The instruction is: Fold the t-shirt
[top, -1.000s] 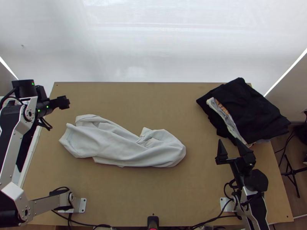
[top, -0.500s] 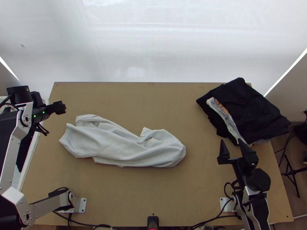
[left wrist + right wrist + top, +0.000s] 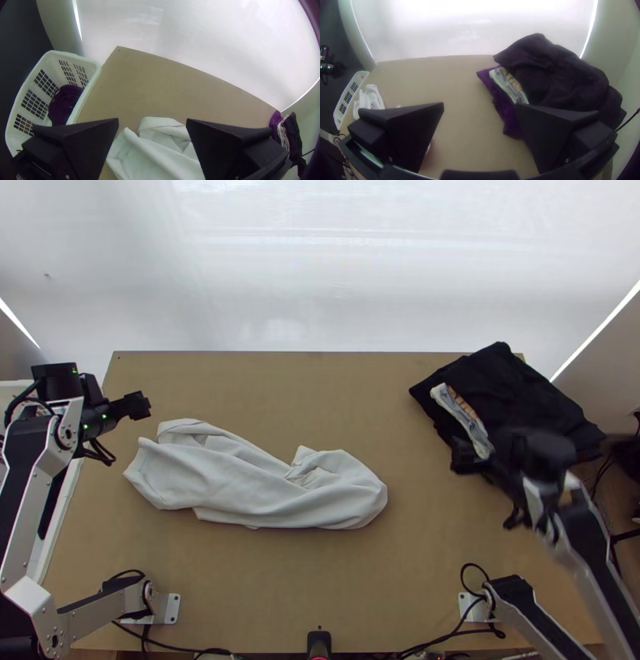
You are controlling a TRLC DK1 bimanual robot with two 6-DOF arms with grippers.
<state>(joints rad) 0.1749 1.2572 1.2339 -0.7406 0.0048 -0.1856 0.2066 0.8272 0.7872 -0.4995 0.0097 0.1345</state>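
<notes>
Hanging open near the table's (image 3: 344, 588) left edge, toward the far corner: left gripper (image 3: 140, 405), jaws well apart, nothing gripped. Right gripper (image 3: 486, 449) also open, at the folded pile (image 3: 502, 378) by the right edge; blurred in top view. White t-shirt (image 3: 240, 488) bunched long and narrow, left of centre; long axis slants from left-edge side to mid-table, right end closer to near edge. Collar and hem indistinguishable. Basket (image 3: 96, 71) past left edge, partly hidden.
</notes>
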